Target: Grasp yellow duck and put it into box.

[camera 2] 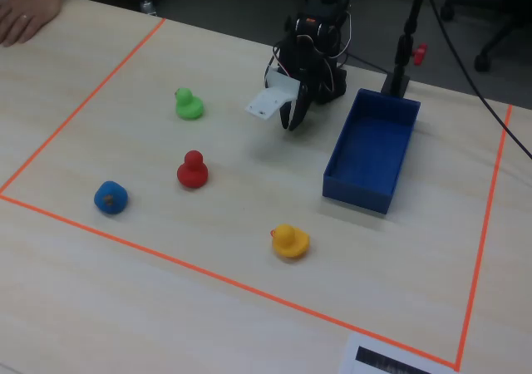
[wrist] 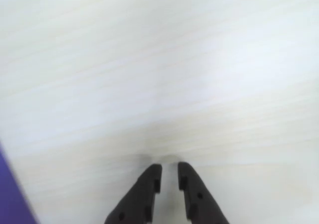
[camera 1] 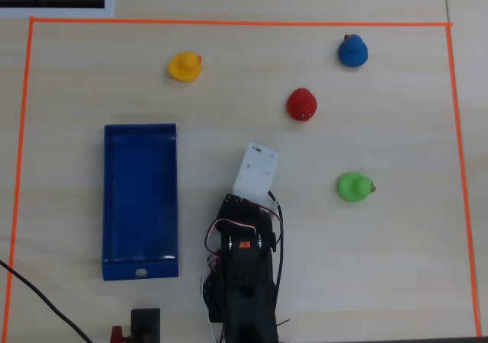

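The yellow duck (camera 1: 184,65) stands on the table at the far left in the overhead view, above the blue box (camera 1: 140,200). In the fixed view the duck (camera 2: 290,241) is near the front, apart from the box (camera 2: 372,150). My gripper (wrist: 169,170) hangs over bare table close to the arm's base, its black jaws nearly together and holding nothing. In the fixed view it (camera 2: 291,118) points down just left of the box, far from the duck. In the overhead view the arm's white block (camera 1: 257,168) hides the jaws. A strip of the box (wrist: 12,199) shows at the wrist view's lower left.
A red duck (camera 1: 302,104), a blue duck (camera 1: 352,50) and a green duck (camera 1: 354,186) stand to the right in the overhead view. Orange tape (camera 1: 229,23) frames the work area. A black stand (camera 2: 403,50) and cables rise behind the box.
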`<move>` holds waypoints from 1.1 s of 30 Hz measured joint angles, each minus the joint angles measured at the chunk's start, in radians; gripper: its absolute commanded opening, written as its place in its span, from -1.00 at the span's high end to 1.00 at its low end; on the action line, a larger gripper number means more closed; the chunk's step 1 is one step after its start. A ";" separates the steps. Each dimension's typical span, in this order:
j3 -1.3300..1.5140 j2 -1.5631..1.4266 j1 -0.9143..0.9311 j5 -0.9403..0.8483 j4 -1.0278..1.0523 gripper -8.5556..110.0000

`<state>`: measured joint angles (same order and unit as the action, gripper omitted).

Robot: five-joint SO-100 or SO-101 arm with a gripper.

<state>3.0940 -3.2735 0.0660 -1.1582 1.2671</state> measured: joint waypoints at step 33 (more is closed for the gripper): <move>-1.931 2.120 -0.212 0.101 -0.170 0.07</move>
<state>1.1628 -1.1536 -0.1457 -1.0569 1.0968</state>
